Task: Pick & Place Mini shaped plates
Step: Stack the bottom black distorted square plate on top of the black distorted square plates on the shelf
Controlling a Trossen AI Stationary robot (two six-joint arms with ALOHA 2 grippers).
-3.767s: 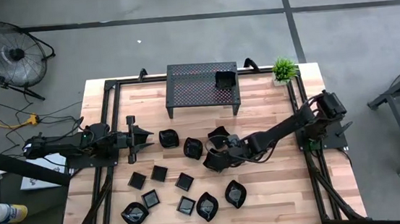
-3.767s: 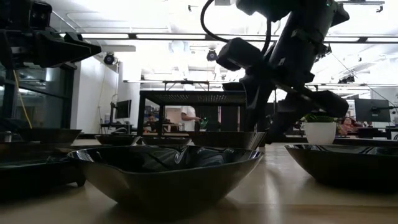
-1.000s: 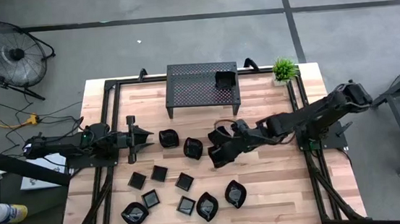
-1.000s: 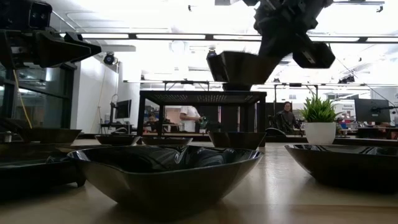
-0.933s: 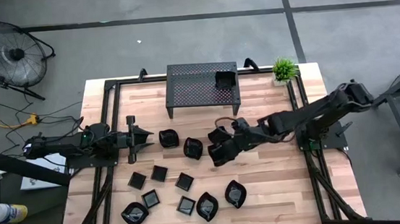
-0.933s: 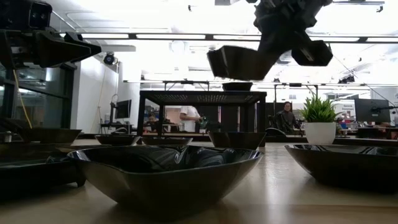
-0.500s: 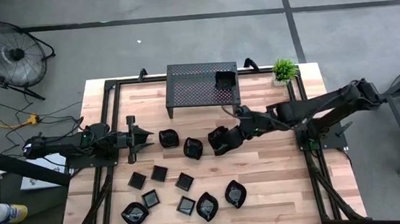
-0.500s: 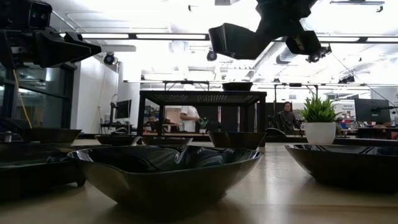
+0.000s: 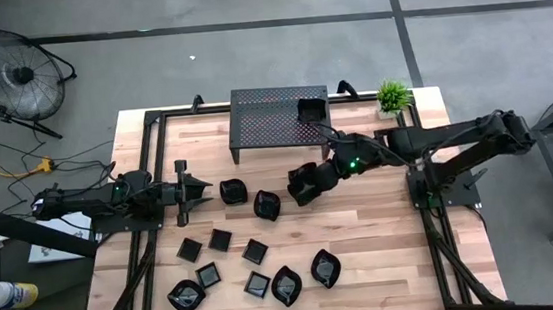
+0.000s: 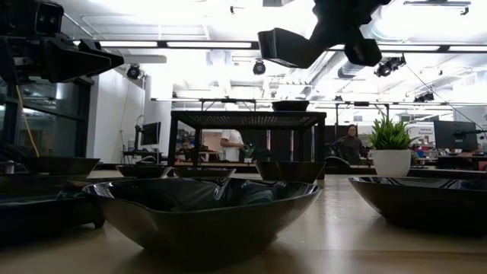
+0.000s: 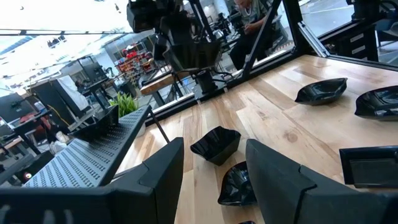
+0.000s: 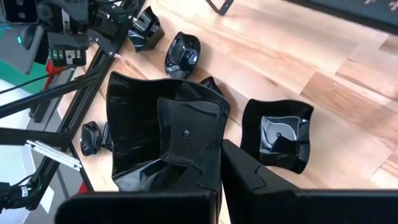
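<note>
Low view strongly backlit by bright ceiling light strips; near glossy black dish silhouetted, slightly soft. Overhead even, shadows faint.

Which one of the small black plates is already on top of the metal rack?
The square plate at the rack's right end. One is held by the right gripper; the others lie on the wooden table.

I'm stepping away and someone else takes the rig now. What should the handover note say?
Right gripper: shut on a wavy square plate, held in the air over the middle of the table, just in front of the rack.
Left gripper: open, empty, waiting at the table's left side.
Done: one square plate already sits on the rack's right end.
Left: set down the held plate; about eleven more plates lie on the table, most in the front cluster.
</note>
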